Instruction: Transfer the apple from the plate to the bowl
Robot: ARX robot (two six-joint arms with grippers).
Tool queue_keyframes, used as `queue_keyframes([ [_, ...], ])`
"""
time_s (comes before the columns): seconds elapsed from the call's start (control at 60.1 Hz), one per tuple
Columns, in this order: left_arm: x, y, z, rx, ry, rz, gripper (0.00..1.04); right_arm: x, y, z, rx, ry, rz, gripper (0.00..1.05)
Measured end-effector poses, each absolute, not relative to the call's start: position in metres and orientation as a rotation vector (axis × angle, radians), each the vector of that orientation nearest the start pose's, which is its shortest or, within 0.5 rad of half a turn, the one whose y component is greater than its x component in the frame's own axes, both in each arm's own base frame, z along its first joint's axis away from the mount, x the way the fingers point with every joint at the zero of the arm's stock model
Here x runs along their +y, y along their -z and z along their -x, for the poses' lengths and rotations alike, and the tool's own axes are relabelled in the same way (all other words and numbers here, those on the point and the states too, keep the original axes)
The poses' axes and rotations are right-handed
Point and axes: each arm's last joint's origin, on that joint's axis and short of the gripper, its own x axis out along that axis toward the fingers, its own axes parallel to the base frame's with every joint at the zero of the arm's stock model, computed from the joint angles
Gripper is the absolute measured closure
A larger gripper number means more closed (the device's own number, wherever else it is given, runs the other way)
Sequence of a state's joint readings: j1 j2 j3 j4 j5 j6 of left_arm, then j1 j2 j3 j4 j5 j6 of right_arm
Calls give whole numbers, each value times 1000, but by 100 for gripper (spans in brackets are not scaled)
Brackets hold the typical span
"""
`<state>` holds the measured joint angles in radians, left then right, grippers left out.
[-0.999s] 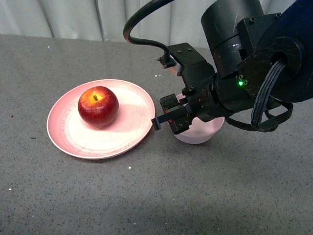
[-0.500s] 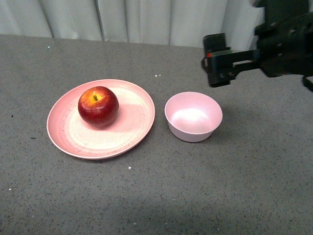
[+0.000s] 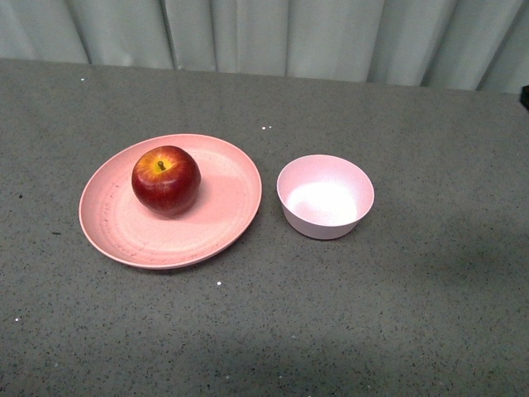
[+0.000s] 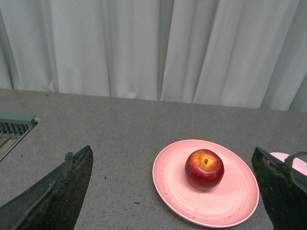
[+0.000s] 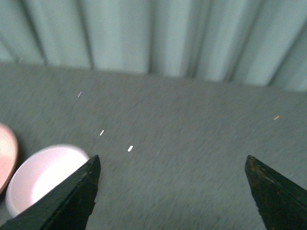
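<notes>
Apple [image 3: 166, 179] sits on the plate [image 3: 223, 217], dead ahead of the left jaws, spread wide; right jaws, also apart, are nearer the bowl [image 3: 324, 227].

grey table [image 3: 413, 314] bears plate [image 3: 124, 236] and bowl [image 3: 325, 217].

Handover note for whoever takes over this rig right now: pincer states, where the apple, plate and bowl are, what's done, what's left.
Pincers: the left pincer and the right pincer are both open and empty, and only a sliver of the right arm shows in the front view.
Things: the apple sits stem-up on the plate. The bowl stands just right of the plate, not touching it, and is empty.
Done: nothing yet.
Left: grasp the apple, lift it and set it in the bowl.
</notes>
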<state>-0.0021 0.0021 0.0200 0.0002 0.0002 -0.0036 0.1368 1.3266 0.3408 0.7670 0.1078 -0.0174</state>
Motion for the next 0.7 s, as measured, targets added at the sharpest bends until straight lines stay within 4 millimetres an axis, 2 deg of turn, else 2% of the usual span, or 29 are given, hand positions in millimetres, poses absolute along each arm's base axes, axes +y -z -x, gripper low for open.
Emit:
queue_keyframes([
  [0.1, 0, -170, -97, -18, 0, 4, 7, 22, -160, -215, 42, -3, 19, 42],
  [0.466, 0, -170, -97, -18, 0, 4, 7, 5, -161, -175, 21, -19, 14, 104],
  [0.699, 0, -170, -97, -18, 0, 4, 7, 0, -162, -158, 16, 0, 11, 104],
])
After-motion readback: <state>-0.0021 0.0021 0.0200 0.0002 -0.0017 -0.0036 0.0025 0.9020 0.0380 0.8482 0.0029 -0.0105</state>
